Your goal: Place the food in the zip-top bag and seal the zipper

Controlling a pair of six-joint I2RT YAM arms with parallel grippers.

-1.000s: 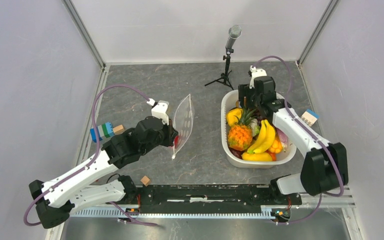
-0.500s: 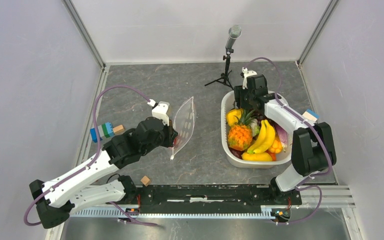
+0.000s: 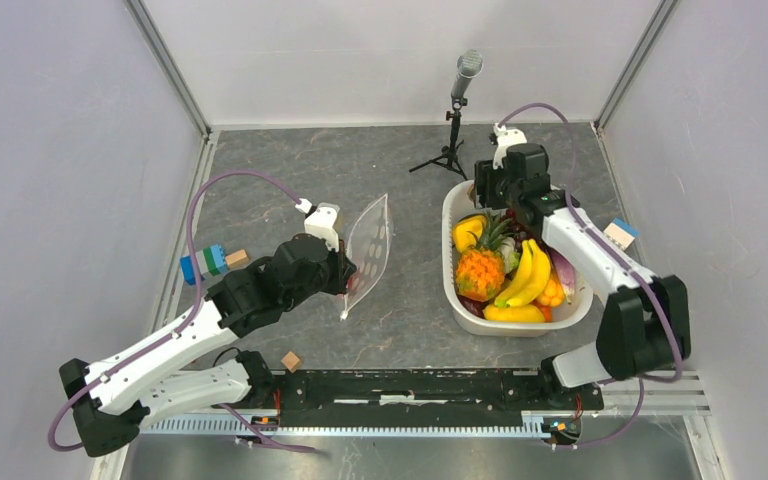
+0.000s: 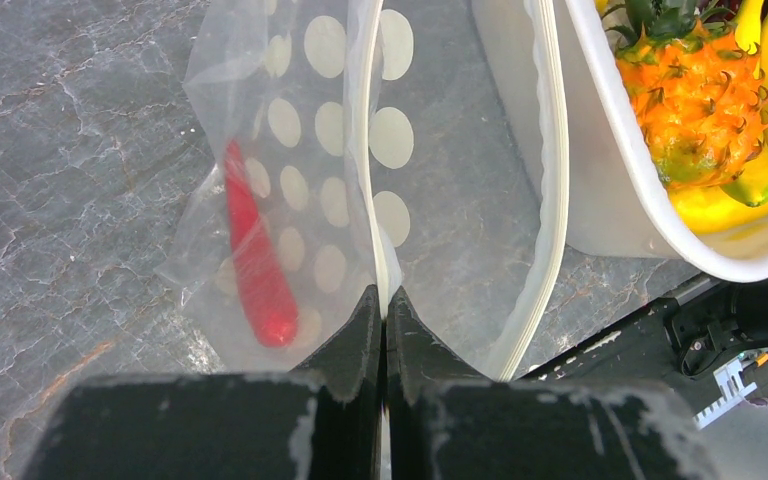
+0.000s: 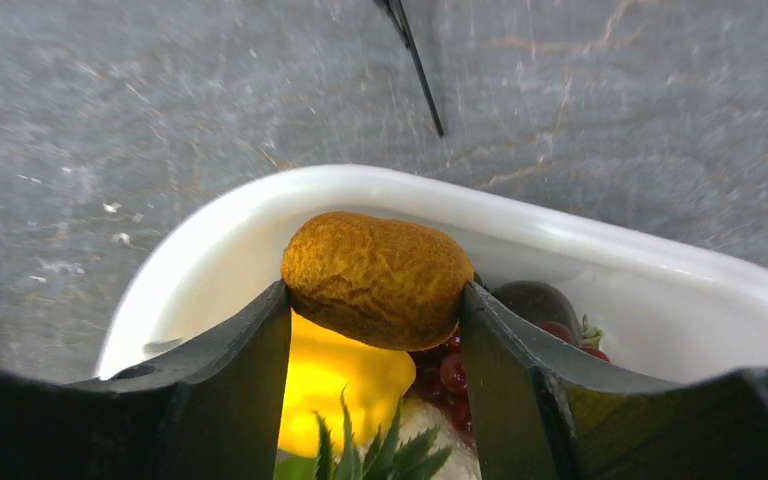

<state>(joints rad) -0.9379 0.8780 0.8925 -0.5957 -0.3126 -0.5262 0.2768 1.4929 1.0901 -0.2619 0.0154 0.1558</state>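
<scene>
At basket (image 5: 600, 250) rim, right gripper (image 5: 375, 295) pinches brown food (image 5: 375, 262); unseen overhead.

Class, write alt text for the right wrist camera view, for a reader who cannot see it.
The right gripper clasps a brown oval toy food between its black fingers, over a white basket holding a yellow pepper and dark grapes, on a grey table.

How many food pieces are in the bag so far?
1: a red pepper-like piece inside the zip-top bag, near the left tool pinching its edge. The brown piece in the right tool is over the basket. The left tool may hide a corner.
</scene>
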